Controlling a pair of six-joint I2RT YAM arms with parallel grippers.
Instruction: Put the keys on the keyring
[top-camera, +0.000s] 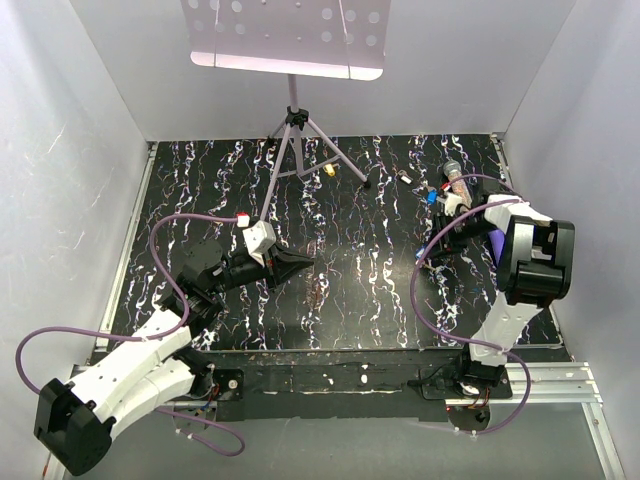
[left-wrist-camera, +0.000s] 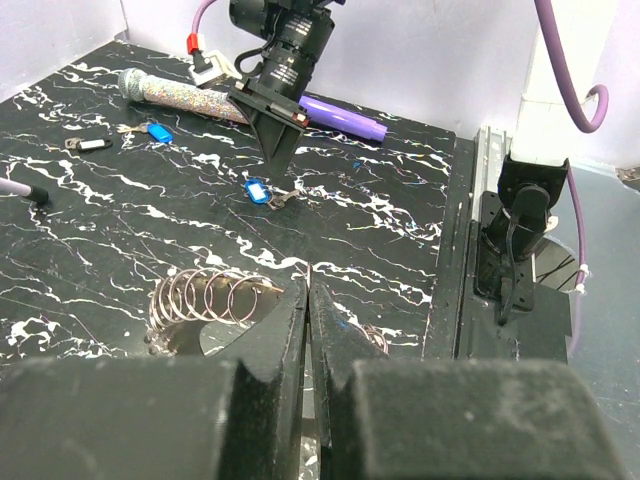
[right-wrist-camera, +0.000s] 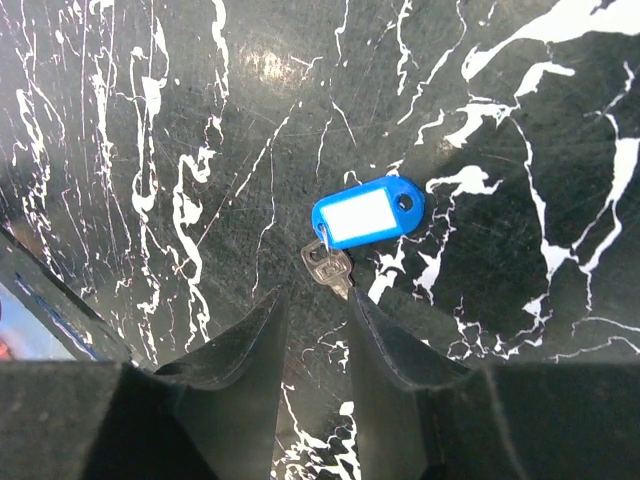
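One key sits just ahead of the parted right claw

One of the keys (right-wrist-camera: 328, 266), small and metal on a blue tag (right-wrist-camera: 367, 212), lies flat on the black marbled table (right-wrist-camera: 150, 110), just beyond the tips of the right gripper (right-wrist-camera: 315, 320). We see that claw's fingers partly apart with nothing between them, pointing down near the key without touching it. Two more tagged keys, one blue (left-wrist-camera: 158, 132) and one pale (left-wrist-camera: 92, 145), lie farther back near a glittery tube (left-wrist-camera: 175, 93) and a purple pen (left-wrist-camera: 340, 117). The keyring (left-wrist-camera: 210, 297), a coiled wire loop, hangs above the table well apart from them, held by the left gripper (left-wrist-camera: 308, 300). That claw's fingers are pressed together, and they pinch the wire.
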